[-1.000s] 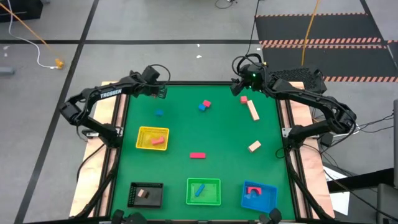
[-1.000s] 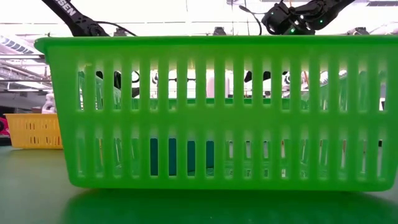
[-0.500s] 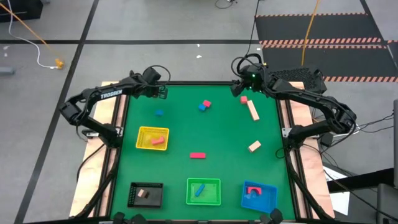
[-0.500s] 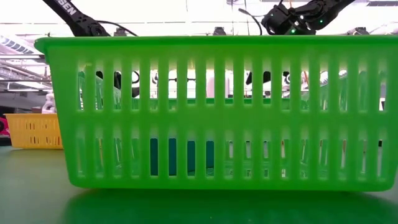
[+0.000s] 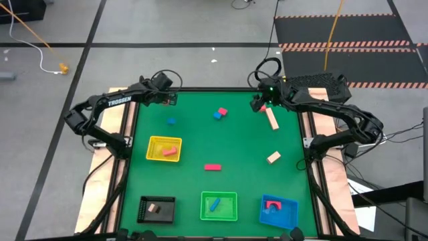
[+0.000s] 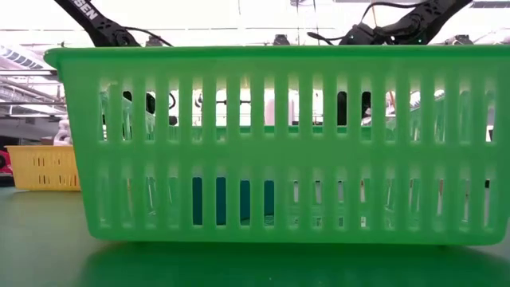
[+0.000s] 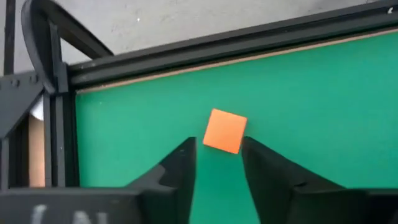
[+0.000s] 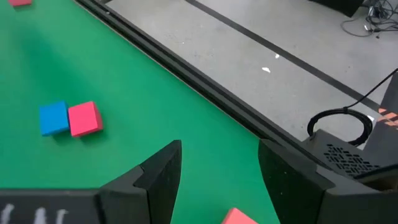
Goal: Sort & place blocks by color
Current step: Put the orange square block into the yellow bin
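Small blocks lie scattered on the green table: a blue cube (image 5: 172,121), a blue and a pink cube side by side (image 5: 219,113) (image 8: 68,119), a cream bar (image 5: 271,119), a cream block (image 5: 273,157) and a red bar (image 5: 212,167). My left gripper (image 7: 217,155) is open near the far left corner (image 5: 170,99), with an orange cube (image 7: 225,130) lying flat just beyond its fingertips. My right gripper (image 8: 217,162) is open near the far right (image 5: 257,105), and a pink block (image 8: 239,217) lies on the table between its fingers.
Along the near side stand a black tray (image 5: 142,209), a green tray (image 5: 219,195) and a blue tray (image 5: 292,209), each with a block inside. A yellow tray (image 5: 155,142) farther back holds a red block. The green tray's slotted wall (image 6: 271,143) fills the low view.
My right gripper has moved from the far edge a short way toward the near edge and down, coming over the pink block beside the cream bar. The blocks have stayed where they were.
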Available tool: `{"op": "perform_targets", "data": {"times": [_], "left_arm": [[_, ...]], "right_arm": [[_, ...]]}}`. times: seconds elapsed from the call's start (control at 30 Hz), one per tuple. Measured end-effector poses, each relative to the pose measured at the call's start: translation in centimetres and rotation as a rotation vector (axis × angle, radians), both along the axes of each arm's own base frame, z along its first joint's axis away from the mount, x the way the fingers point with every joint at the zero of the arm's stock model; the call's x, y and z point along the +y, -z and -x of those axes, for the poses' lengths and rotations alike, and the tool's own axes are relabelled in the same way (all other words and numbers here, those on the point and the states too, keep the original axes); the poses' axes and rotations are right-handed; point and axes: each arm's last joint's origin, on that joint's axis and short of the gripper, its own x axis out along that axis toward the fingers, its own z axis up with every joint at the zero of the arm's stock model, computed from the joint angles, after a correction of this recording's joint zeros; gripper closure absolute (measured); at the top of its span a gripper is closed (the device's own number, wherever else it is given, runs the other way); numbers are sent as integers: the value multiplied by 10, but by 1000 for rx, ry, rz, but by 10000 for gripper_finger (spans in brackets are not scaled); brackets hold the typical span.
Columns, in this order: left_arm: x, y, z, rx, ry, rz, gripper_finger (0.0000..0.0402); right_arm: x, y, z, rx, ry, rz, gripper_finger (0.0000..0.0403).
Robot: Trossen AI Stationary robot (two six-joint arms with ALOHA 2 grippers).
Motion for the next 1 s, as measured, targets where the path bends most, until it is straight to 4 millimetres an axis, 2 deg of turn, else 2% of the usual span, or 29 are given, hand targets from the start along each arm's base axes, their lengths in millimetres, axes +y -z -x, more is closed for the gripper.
{"op": "perform_targets", "data": {"times": [0.2,0.33,0.53,0.67,1.0], "left_arm": [[0,0,-3,-98,-18,35,187],[3,11,-4,-79,-62,64,157],[16,39,-2,-24,-139,141,151],[23,52,0,-17,-157,171,151],[32,55,-4,-76,-91,151,151]], "right_arm": [[0,1,0,-11,1,8,197],[-1,-2,-2,-37,5,23,197],[-2,-2,-2,-59,18,18,197],[-2,-2,-2,-60,18,18,197],[-2,-2,-2,-59,18,18,197]]}}
